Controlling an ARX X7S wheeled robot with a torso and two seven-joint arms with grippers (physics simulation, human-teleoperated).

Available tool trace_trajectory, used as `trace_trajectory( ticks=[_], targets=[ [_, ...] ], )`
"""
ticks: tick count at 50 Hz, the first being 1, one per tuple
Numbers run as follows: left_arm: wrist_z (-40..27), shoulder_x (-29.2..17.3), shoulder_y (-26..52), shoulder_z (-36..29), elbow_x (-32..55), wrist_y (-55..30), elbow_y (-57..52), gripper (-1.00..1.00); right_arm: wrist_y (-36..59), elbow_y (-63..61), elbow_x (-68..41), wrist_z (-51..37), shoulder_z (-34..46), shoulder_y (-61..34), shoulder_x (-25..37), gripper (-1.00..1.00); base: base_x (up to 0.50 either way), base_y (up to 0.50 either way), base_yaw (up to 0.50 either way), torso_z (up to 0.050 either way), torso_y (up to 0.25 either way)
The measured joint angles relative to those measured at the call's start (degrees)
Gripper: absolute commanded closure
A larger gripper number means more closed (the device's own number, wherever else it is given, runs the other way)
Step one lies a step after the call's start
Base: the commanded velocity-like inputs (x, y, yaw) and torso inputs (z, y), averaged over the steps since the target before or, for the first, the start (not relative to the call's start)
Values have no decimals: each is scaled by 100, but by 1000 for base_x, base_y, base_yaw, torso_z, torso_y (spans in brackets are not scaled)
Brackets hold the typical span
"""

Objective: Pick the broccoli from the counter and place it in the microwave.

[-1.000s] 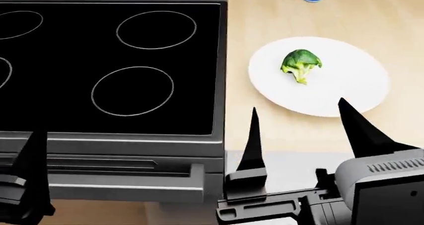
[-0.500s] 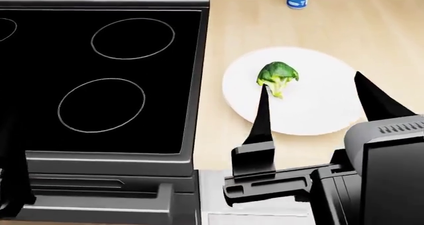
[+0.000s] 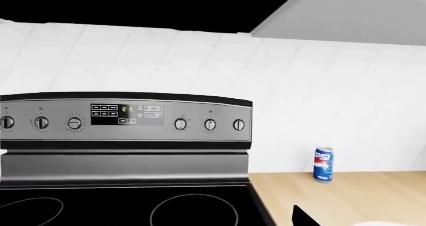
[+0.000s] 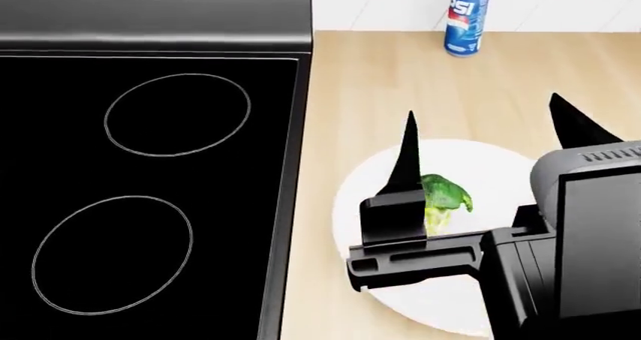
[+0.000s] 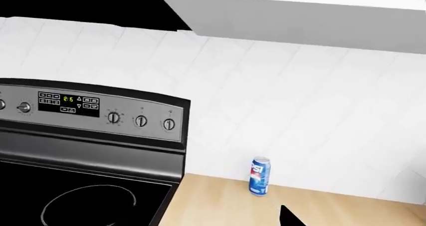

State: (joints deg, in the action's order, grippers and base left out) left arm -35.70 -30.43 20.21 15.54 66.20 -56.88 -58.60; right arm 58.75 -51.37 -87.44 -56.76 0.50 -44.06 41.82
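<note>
Flanking broccoli (image 4: 443,195): open right pincer (image 4: 491,141)

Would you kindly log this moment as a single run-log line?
phase: approach | right gripper: open, above plate | broccoli: on plate, ungrasped | left gripper: out of view | soda can: upright on counter

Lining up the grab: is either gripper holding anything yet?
Nothing held. The right gripper is open above the broccoli on the plate; the left is out of view.
</note>
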Motion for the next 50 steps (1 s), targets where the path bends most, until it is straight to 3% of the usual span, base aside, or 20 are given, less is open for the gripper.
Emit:
trace_trajectory(
  ticks=[10, 21, 50],
  targets=[
    [-110, -75, -33, -31, 101, 106, 1, -100, 74, 486, -733, -432, 331, -386, 67, -100, 30, 0, 0, 0, 0],
    [-238, -158, -11, -81, 237, 200, 7, -100, 475, 2141, -1444, -621, 1244, -1264, -52, -100, 0, 0, 0, 0, 0],
    [-89, -251, -422, -185, 0, 629, 32, -100, 854, 5152, 636, 1239, 3125, -2424, -914, -100, 0, 0, 0, 0, 0]
  ],
)
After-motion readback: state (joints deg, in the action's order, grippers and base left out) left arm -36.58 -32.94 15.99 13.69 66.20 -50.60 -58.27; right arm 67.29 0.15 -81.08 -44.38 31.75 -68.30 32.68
